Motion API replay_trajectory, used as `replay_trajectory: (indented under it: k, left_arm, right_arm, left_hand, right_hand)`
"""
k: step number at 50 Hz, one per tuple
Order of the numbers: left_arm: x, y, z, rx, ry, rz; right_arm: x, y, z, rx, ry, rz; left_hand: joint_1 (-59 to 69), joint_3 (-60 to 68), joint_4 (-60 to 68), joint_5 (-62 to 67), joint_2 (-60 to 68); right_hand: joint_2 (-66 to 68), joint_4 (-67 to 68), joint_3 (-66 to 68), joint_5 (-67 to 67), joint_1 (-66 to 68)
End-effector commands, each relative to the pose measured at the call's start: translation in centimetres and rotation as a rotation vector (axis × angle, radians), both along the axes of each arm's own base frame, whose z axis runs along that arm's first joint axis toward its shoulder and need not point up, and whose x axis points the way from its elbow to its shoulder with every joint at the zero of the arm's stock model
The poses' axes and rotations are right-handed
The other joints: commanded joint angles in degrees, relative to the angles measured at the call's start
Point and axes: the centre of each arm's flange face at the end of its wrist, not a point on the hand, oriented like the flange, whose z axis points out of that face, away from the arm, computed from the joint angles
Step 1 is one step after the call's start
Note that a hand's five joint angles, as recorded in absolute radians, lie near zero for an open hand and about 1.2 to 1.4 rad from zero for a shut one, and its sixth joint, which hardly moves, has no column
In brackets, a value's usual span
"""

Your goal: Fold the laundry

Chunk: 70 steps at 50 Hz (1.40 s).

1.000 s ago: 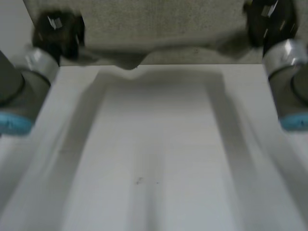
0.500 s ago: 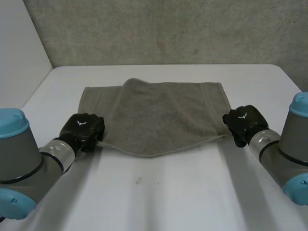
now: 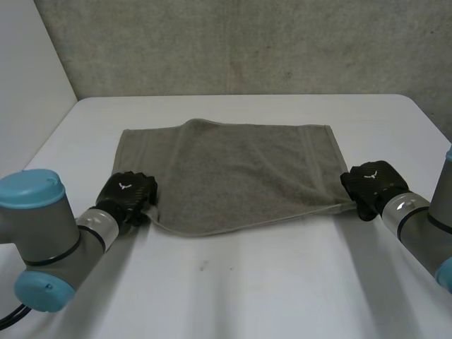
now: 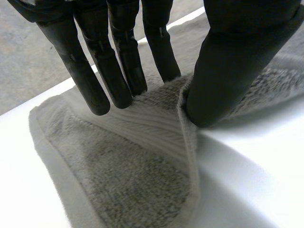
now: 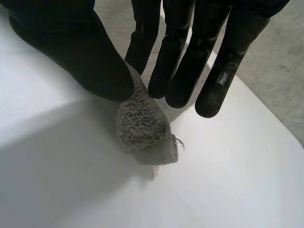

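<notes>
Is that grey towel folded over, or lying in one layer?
In one layer: the towel is spread out, with only its near edge lifted by the hands.

No word, number or label can be read anywhere in these views. The only sign is a small white mark (image 3: 125, 186) on the back of the left robot hand (image 3: 131, 199), shaped like a shallow V with spread wings, and a matching mark (image 3: 372, 174) on the back of the right robot hand (image 3: 366, 188). Both marks are too small to identify as any brand.
</notes>
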Motion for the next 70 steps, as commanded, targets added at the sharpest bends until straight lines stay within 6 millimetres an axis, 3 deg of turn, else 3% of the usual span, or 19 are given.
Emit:
replay_trajectory:
  k: [1, 13, 25, 30, 32, 41, 46, 51, 55, 60, 62, 65, 67, 68, 70]
  left_arm:
    - [0.7, -0.6, -0.4, -0.032, -0.024, 0.081]
    - [1.2, -0.4, -0.3, -0.033, -0.043, 0.132]
    - [1.4, 0.7, 0.8, -0.033, -0.050, 0.126]
    - [1.8, 1.8, 1.6, -0.017, -0.110, 0.109]
    - [2.0, 2.7, 1.9, 0.004, -0.174, 0.085]
    - [2.7, 5.4, 3.3, 0.043, -0.308, 0.018]
    - [3.3, 7.9, 5.0, 0.076, -0.396, -0.032]
    - [3.8, 11.7, 8.1, 0.097, -0.476, -0.139]
    - [3.8, 12.6, 9.2, 0.072, -0.486, -0.188]
    - [3.4, 10.9, 10.0, -0.027, -0.472, -0.180]
    - [2.6, 8.7, 9.1, -0.068, -0.466, -0.172]
    - [2.2, 7.3, 8.4, -0.086, -0.472, -0.168]
    - [1.4, 4.4, 7.1, -0.110, -0.464, -0.148]
    - [1.4, 4.3, 7.1, -0.111, -0.464, -0.148]
    - [0.7, 1.5, 5.8, -0.138, -0.468, -0.116]
  right_arm:
    - [-0.5, -0.6, -0.2, -0.048, -0.006, -0.024]
    - [-2.0, -2.3, 0.3, -0.129, 0.003, -0.121]
    - [-1.9, -2.1, 0.2, -0.118, 0.010, -0.121]
    - [-2.0, -2.1, 0.3, -0.117, 0.022, -0.116]
    - [-2.0, -1.8, 0.2, -0.087, 0.048, -0.102]
    - [-2.0, -0.3, 0.9, 0.033, 0.173, -0.020]
    - [-2.3, 1.9, 2.4, 0.090, 0.278, 0.060]
    - [-4.6, 4.7, 3.9, 0.214, 0.476, 0.153]
    - [-5.3, 4.5, 5.7, 0.147, 0.509, 0.139]
    - [-5.2, 3.0, 7.2, 0.024, 0.483, 0.110]
    - [-4.8, 1.9, 7.4, -0.035, 0.437, 0.080]
    - [-4.3, 0.9, 6.7, -0.049, 0.402, 0.073]
    - [-2.3, -1.1, 5.2, -0.096, 0.333, 0.080]
    - [-2.3, -1.1, 5.2, -0.096, 0.333, 0.080]
    - [1.1, -2.4, 4.3, -0.172, 0.269, 0.111]
  left_hand:
    - [5.2, 5.5, 5.6, 5.6, 5.5]
    - [5.2, 5.5, 5.6, 5.6, 5.5]
    - [6.7, 7.0, 7.1, 7.1, 7.0]
    - [18.2, 18.4, 18.5, 18.5, 18.5]
    - [33.6, 33.8, 33.9, 33.9, 33.9]
    - [33.8, 34.0, 34.1, 34.1, 34.1]
    - [33.8, 34.0, 34.1, 34.1, 34.1]
    - [33.8, 34.0, 34.1, 34.1, 34.1]
    - [33.8, 34.0, 34.1, 34.1, 34.1]
    - [33.8, 34.0, 34.1, 34.1, 34.1]
    - [33.8, 34.0, 34.1, 34.1, 34.1]
    - [33.8, 34.0, 34.1, 34.1, 34.1]
    - [33.8, 34.0, 34.1, 34.1, 34.1]
    - [33.8, 34.0, 34.1, 34.1, 34.1]
    - [33.8, 34.0, 34.1, 34.1, 34.1]
  right_hand:
    - [12.6, 11.7, 11.9, 13.0, 24.0]
    - [12.6, 11.7, 11.9, 13.0, 24.0]
    - [12.6, 11.7, 11.9, 13.0, 24.0]
    - [12.6, 11.7, 11.9, 13.0, 24.0]
    - [12.6, 11.7, 11.9, 13.0, 24.0]
    - [12.6, 11.7, 11.9, 13.0, 24.0]
    - [12.6, 11.7, 11.9, 13.0, 24.0]
    - [12.6, 11.7, 11.9, 13.0, 24.0]
    - [12.6, 11.7, 11.9, 13.0, 24.0]
    - [12.6, 11.7, 11.9, 13.0, 24.0]
    - [12.6, 11.7, 11.9, 13.0, 24.0]
    - [12.6, 11.7, 11.9, 13.0, 24.0]
    - [12.6, 11.7, 11.9, 13.0, 24.0]
    - [12.6, 11.7, 11.9, 13.0, 24.0]
    - [12.6, 11.7, 11.9, 13.0, 24.0]
